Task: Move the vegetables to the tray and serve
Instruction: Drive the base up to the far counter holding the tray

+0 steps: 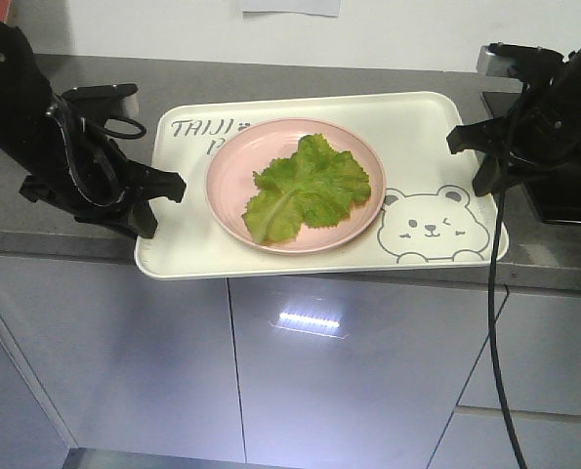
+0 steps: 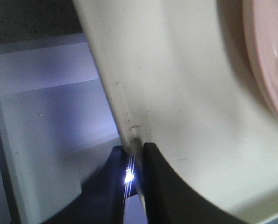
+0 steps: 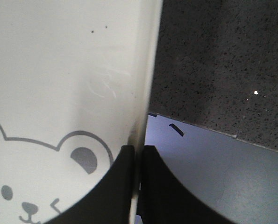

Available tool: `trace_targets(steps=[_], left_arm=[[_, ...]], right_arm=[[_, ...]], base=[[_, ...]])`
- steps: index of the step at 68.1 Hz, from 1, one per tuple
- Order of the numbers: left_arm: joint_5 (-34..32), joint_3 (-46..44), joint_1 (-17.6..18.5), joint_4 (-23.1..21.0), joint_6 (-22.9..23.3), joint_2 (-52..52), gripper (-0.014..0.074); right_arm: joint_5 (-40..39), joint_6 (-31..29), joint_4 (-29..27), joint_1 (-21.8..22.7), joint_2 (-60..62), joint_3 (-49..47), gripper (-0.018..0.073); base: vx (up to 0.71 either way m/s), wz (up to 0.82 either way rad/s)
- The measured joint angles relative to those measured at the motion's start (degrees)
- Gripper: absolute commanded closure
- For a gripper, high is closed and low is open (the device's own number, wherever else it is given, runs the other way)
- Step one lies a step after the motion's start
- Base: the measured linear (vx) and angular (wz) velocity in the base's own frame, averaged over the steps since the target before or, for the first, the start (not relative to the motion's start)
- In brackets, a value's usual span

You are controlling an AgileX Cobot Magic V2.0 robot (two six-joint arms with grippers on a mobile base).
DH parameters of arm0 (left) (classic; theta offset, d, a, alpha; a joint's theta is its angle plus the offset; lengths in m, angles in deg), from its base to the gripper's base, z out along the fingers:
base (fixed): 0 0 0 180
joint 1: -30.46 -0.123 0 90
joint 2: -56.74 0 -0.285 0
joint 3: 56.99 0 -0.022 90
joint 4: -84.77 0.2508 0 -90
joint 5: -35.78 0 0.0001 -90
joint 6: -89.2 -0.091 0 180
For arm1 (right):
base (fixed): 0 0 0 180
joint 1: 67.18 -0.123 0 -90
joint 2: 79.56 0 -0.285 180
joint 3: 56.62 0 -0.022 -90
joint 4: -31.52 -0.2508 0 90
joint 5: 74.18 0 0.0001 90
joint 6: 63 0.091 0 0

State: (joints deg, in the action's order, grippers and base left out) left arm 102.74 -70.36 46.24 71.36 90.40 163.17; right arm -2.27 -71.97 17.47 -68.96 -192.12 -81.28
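The grey counter (image 1: 270,78) ran across the upper half of the front view, and above it, in the centre of the frame, both grippers held the tray (image 1: 427,127), with its near long edge reaching just over the front of the counter. A round pink plate (image 1: 222,195) stood on the tray, a little left of its middle, between the lettering at the upper left and the bear drawing at the lower right. The vegetables (image 1: 310,186) lay flat on this plate, inside its rim, so they were on the tray only through the plate and did not touch the tray itself. The transfer therefore looked finished, and the step in hand seemed to be the serving. The left gripper (image 1: 158,205) was at the left short edge of the tray and the right gripper (image 1: 471,161) at the right short edge. In each wrist view the pale rim passed between the two dark fingers, which were closed tightly on it, so both grippers were clamped on the tray. The next move, in my judgement, called for carrying both sides together and at the same height, keeping the tray level. Otherwise the plate could slide on the smooth surface, or the thin rim could slip from one grip.
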Motion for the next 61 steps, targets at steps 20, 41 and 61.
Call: trace_targets(steps=[20, 41, 61], left_arm=[[0.0, 0.0, 0.0, 0.0, 0.0, 0.0, 0.0602], [0.0, 0.0, 0.0, 0.0, 0.0, 0.0, 0.0602], [0.0, 0.0, 0.0, 0.0, 0.0, 0.0, 0.0602]], right_arm=[[0.0, 0.0, 0.0, 0.0, 0.0, 0.0, 0.0565], [0.0, 0.0, 0.0, 0.0, 0.0, 0.0, 0.0565], [0.0, 0.0, 0.0, 0.0, 0.0, 0.0, 0.0565]], base=[[0.09, -0.06], [0.08, 0.0], [0.07, 0.05]])
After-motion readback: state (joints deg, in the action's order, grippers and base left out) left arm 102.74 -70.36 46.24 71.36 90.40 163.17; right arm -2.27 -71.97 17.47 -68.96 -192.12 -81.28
